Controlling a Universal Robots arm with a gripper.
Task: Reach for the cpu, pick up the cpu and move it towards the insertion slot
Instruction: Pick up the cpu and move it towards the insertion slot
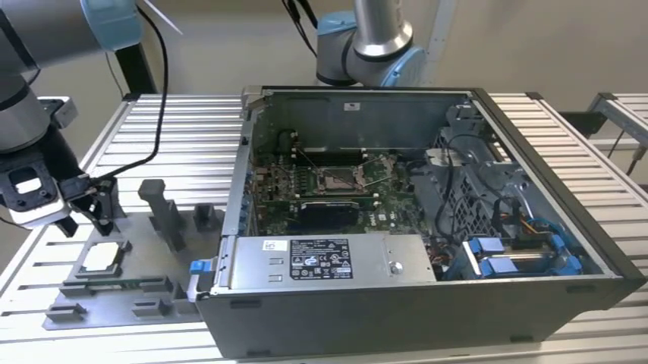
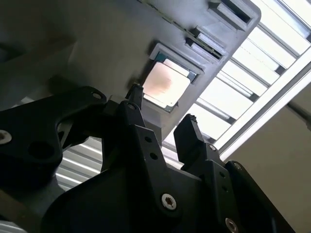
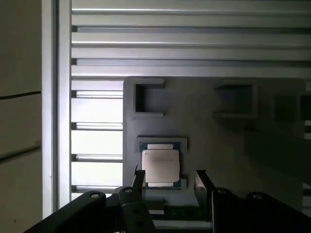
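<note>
While jaws gape near the cpu (image 3: 160, 166), exterior view shows insertion slot (image 1: 339, 180).

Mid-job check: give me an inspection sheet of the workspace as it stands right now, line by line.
Surface: slatted metal table, carrying a grey fixture plate and an open computer case.
Job's things: cpu lying flat in its pocket on the fixture plate; insertion slot on the motherboard inside the case.
Clutter: upright grey fixture blocks on the plate near the cpu.
Grippers: gripper open, hovering close to the cpu, holding nothing.
Cables: black cable hanging from the arm above the table; wire bundle inside the case.
Surroundings: second robot arm behind the case, plain wall beyond.
</note>
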